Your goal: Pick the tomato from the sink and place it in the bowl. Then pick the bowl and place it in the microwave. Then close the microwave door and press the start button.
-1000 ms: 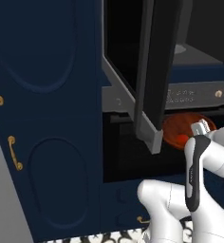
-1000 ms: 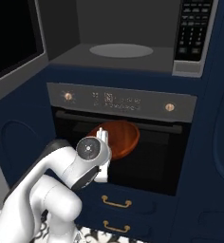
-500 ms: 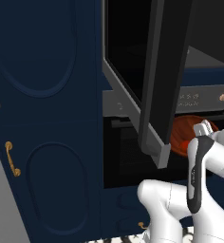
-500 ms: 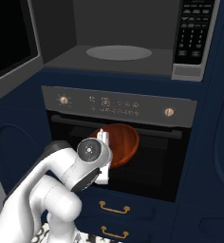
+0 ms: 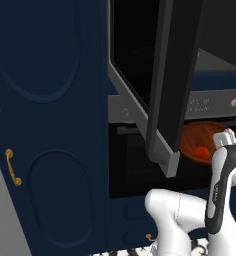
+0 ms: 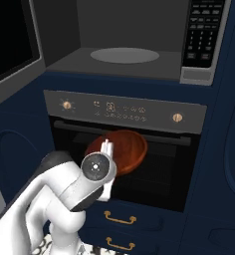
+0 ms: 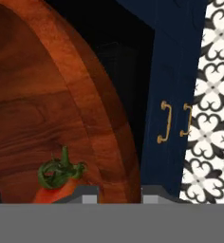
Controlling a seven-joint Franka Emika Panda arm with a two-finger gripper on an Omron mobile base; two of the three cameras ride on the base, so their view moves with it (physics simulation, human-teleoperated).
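Right base view has the bowl (image 6: pixel 120 150) at mid-frame, in front of the black oven (image 6: pixel 139 164) and below the open microwave (image 6: pixel 124 55), whose grey floor and round turntable fill the upper middle. The hand (image 6: pixel 107 149) sits at the bowl's left rim, with the arm's round wrist joint just below it, so the bowl looks carried, not resting on anything.

In the left base view the bowl (image 5: pixel 205 142) shows at the right edge, partly behind the open microwave door (image 5: pixel 172 85), which swings out across the centre of the frame. The tomato (image 5: pixel 203 151) lies inside the bowl as a small red spot.

Hand view gives the closest look: the wooden bowl (image 7: pixel 47 95) fills the left half, its rim running down to the bottom middle of the frame between the two finger tips. The tomato (image 7: pixel 54 190), with its green stalk, sits at lower left against the bowl's inner wall. The hand (image 7: pixel 118 194) appears clamped on the rim.

As for progress, the tomato is already in the bowl, and the bowl is up off its support. Left to do, by my reading: raise the bowl to the cavity, set it on the turntable, shut the door, and press start on the button panel (image 6: pixel 205 35) at upper right.
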